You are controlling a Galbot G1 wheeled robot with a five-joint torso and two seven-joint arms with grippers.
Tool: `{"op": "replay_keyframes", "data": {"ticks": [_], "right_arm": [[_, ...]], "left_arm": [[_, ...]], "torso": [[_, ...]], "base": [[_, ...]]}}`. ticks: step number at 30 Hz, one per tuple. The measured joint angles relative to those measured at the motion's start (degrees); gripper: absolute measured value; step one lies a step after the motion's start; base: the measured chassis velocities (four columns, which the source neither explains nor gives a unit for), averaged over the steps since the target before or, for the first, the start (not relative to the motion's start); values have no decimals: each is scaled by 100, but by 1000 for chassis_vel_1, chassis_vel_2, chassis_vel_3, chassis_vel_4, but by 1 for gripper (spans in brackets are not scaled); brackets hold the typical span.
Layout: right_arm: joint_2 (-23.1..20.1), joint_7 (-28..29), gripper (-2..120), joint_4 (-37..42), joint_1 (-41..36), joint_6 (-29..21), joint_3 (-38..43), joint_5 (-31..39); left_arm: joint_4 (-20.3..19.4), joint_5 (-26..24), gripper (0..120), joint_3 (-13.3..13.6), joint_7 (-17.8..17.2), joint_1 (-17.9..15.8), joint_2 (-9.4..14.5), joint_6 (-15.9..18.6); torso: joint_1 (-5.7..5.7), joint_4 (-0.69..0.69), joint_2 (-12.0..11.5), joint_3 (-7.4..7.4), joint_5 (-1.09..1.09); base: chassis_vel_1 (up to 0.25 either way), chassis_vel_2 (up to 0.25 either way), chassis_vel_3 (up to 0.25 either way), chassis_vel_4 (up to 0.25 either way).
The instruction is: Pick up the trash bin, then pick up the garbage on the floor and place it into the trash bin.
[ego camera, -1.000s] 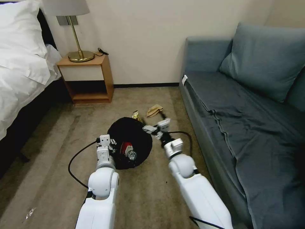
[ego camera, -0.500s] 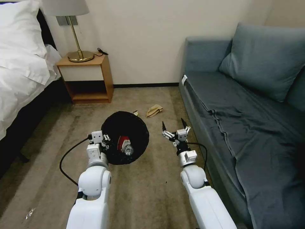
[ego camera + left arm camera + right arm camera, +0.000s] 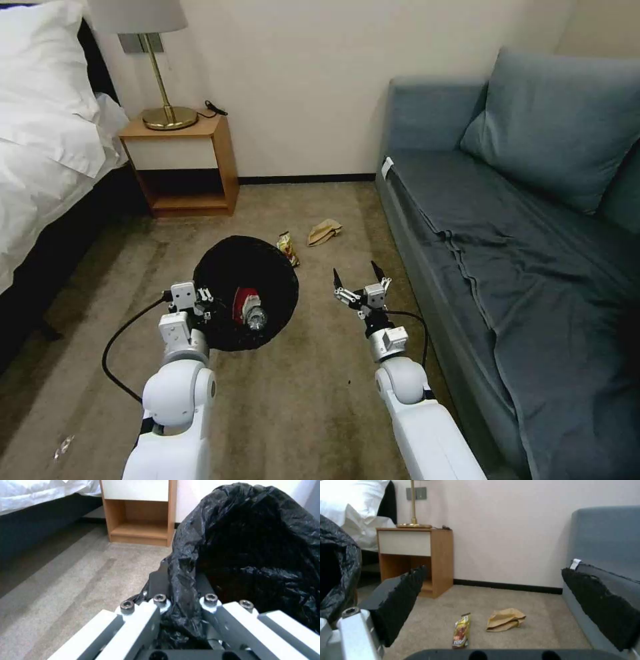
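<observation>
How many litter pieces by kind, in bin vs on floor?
In the trash bin, held by the left gripper:
red-and-white wrapper: 1
clear bottle: 1
On the carpet, ahead of the open right gripper:
brown-gold snack wrapper: 1
crumpled tan paper: 1
On the carpet, left of the left arm:
clear plastic scrap: 1
Total: 5

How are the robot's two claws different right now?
The left gripper is clamped on the trash bin's black-bagged rim, holding it; the right gripper is spread open and holds nothing. The left sits beside the bin, the right nearer the sofa. Both have white bodies.
</observation>
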Motion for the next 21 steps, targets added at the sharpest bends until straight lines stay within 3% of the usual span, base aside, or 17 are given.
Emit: {"op": "replay_keyframes", "data": {"ticks": [12, 21], "right_arm": [[15, -78, 100, -92, 17, 69, 5, 47], [23, -98, 100, -124, -5, 75, 26, 36]], "left_arm": [[26, 9, 4, -11, -25, 1, -11, -16], [76, -27, 4, -51, -25, 12, -6, -69]], "torso": [[0, -1, 0, 0, 0], [0, -1, 0, 0, 1]], "base": [[-18, 17, 14, -12], [-143, 158, 153, -156]]}}
